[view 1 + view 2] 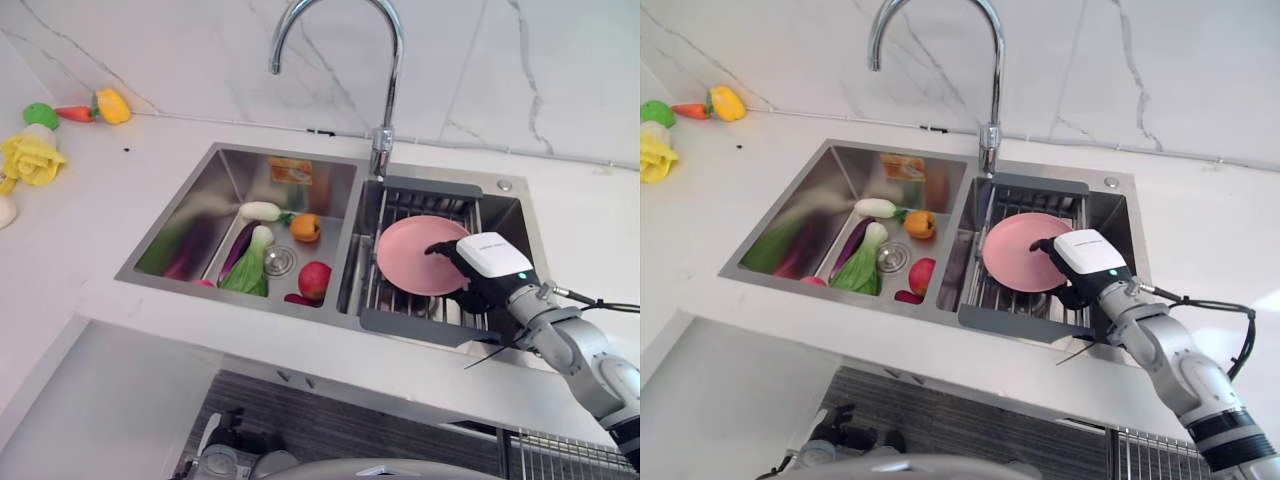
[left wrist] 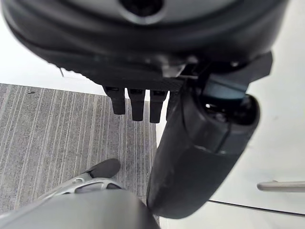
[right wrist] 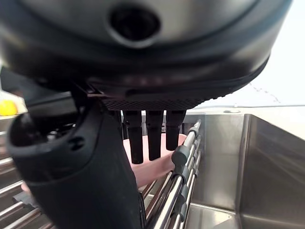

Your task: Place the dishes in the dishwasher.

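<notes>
A pink plate leans in the grey dish rack set in the sink's right basin. My right hand, white cover on its back, reaches in from the right and rests at the plate's right rim. Its thumb lies over the plate's face. In the right wrist view its fingers hang straight, with the plate just past their tips and the rack's bars beside them. My left hand hangs low over the striped floor, fingers straight and holding nothing.
The left basin holds toy food: a red apple, an orange bell pepper, a green bok choy and a white radish. A tall faucet arches over the divider. Yellow toys lie on the counter's far left. A wire rack shows below right.
</notes>
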Robot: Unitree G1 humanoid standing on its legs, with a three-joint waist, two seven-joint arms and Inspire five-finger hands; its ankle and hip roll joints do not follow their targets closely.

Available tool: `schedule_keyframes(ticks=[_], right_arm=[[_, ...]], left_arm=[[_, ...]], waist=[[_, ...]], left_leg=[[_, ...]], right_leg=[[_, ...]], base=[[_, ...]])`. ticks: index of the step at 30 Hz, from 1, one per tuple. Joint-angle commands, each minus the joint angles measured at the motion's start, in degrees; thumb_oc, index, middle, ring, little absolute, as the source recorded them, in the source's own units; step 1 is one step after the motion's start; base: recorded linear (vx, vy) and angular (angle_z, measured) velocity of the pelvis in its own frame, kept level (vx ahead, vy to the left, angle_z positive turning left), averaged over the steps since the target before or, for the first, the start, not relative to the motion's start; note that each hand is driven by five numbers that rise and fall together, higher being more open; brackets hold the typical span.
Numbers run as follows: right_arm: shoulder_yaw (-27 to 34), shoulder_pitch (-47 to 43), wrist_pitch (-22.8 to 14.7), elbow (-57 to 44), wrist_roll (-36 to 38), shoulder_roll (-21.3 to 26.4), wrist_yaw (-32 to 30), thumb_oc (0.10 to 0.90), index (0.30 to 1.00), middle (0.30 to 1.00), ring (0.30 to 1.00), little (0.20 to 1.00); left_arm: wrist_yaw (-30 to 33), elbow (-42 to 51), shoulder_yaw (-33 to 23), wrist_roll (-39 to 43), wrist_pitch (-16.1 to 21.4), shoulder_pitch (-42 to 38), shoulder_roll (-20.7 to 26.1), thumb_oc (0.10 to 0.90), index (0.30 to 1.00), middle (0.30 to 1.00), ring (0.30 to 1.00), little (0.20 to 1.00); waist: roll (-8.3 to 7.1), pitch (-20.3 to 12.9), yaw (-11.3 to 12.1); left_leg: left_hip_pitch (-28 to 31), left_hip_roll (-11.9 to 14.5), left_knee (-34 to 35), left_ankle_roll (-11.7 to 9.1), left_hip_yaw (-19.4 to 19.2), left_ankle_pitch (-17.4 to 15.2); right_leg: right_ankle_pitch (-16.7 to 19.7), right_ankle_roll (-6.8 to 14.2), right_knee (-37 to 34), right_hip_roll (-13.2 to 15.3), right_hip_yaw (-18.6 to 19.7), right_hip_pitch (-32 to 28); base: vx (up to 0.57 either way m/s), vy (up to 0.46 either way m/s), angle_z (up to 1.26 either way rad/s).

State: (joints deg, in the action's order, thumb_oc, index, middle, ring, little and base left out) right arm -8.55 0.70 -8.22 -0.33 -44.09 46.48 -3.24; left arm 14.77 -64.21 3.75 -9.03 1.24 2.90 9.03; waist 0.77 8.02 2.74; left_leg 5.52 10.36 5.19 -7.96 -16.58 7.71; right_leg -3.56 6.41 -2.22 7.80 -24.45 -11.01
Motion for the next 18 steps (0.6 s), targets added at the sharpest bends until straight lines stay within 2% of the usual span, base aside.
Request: schedule_keyframes(ticks=[1,6,13,14,15,16,17,18], right_arm=[[2.88,-4.61,0.93,-5.76,-4.72,1.13,-8.82,0.4,0.3,0.3,0.3,0.3],[5.07,-3.1,3.15,-6.19,-10.33,-1.25,-17.1,0.4,0.3,0.3,0.3,0.3],[9.97,-1.0,4.68,-10.73,-10.91,-4.34,-24.7,0.4,0.3,0.3,0.3,0.3],[11.48,-0.57,4.94,-11.87,-10.92,-4.29,-25.82,0.4,0.3,0.3,0.3,0.3],[14.35,-0.17,4.7,-15.34,-9.99,-4.41,-27.04,0.4,0.3,0.3,0.3,0.3],[14.35,-0.17,4.7,-15.34,-9.99,-4.41,-27.04,0.4,0.3,0.3,0.3,0.3],[15.64,0.07,4.64,-16.05,-9.41,-4.33,-27.72,0.4,0.3,0.3,0.3,0.3],[15.64,0.07,4.64,-16.05,-9.41,-4.33,-27.72,0.4,0.3,0.3,0.3,0.3]], left_arm=[[1.4,-5.18,2.74,-1.2,-1.14,0.57,0.97,0.8,0.9,0.9,0.9,0.9],[2.71,-4.79,3.63,-1.61,-0.7,0.46,0.56,0.8,0.9,0.9,0.9,0.9],[4.45,-4.19,4.78,-2.27,-0.64,0.09,0.34,0.8,0.9,0.9,0.9,0.9],[4.69,-4.03,4.75,-2.0,-0.45,-0.02,0.3,0.8,0.9,0.9,0.9,0.9],[5.56,-3.4,3.86,-0.48,0.18,-0.23,0.04,0.8,0.9,0.9,0.9,0.9],[5.56,-3.4,3.86,-0.48,0.18,-0.23,0.04,0.8,0.9,0.9,0.9,0.9],[5.79,-3.45,3.53,0.57,0.49,-0.76,-0.01,0.8,0.9,0.9,0.9,0.9],[5.79,-3.45,3.53,0.57,0.49,-0.76,-0.01,0.8,0.9,0.9,0.9,0.9]], waist=[[-0.64,-0.89,1.39],[-0.1,-0.58,1.03],[0.54,0.29,0.05],[0.28,0.76,-0.25],[-0.75,2.38,-0.18],[-0.75,2.38,-0.18],[-0.92,3.05,-0.02],[-0.92,3.05,-0.02]], left_leg=[[0.31,5.9,-0.79,-3.55,-0.53,0.5],[0.28,6.1,-0.79,-3.69,-0.42,0.83],[-0.61,6.33,-1.64,-4.03,-0.01,1.73],[-1.4,6.15,-3.81,-3.9,0.66,0.98],[-5.71,4.71,-13.67,-4.27,5.52,-2.06],[-5.71,4.71,-13.67,-4.27,5.52,-2.06],[-8.4,3.76,-16.92,-5.02,8.63,-1.88],[-8.4,3.76,-16.92,-5.02,8.63,-1.88]], right_leg=[[3.85,4.58,-2.39,5.21,-2.08,-1.09],[3.69,4.51,-2.47,4.99,-2.22,-1.28],[2.95,4.04,-2.53,4.34,-1.91,-1.08],[2.68,3.85,-2.58,4.36,-1.58,-1.19],[2.27,3.36,-2.7,5.05,0.63,-0.71],[2.27,3.36,-2.7,5.05,0.63,-0.71],[2.59,3.18,-2.78,5.31,0.89,-0.29],[2.59,3.18,-2.78,5.31,0.89,-0.29]], base=[[0.0,0.0,0.0],[-0.01,0.0,0.02],[-0.01,-0.007,0.03],[-0.06,-0.076,0.1],[-0.06,-0.075,0.09],[-0.09,-0.049,-0.01],[-0.05,0.009,-0.03],[-0.09,0.088,-0.23]])
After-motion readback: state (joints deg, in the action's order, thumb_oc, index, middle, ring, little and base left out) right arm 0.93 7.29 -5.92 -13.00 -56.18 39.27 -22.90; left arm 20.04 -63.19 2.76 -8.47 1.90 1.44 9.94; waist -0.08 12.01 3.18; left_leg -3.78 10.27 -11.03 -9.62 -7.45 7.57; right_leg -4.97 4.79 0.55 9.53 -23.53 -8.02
